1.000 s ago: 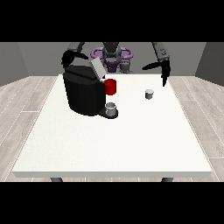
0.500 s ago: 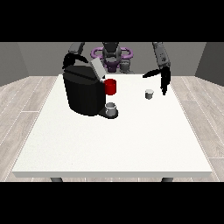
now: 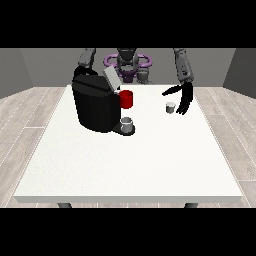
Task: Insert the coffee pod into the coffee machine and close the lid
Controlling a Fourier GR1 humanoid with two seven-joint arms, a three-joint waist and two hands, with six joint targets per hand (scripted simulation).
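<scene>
We are at the reach step: the robot hand at the view's right [image 3: 183, 98], fingers spread and empty, hangs just beside the coffee pod [image 3: 170, 107] at the counter's [image 3: 130, 165] upper right, so next we judge it must close around the pod before carrying it to the open-lidded coffee machine [image 3: 96, 104].

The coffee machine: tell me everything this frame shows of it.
The coffee machine is a bulky black block that looks like plastic, standing upright on the white table at the view's left, near the robot's edge. Its grey lid is raised and tilted. A red part juts from its front, above a small grey cup on its dark base. The hand at the view's left is hidden behind it; whether they touch cannot be told.
</scene>
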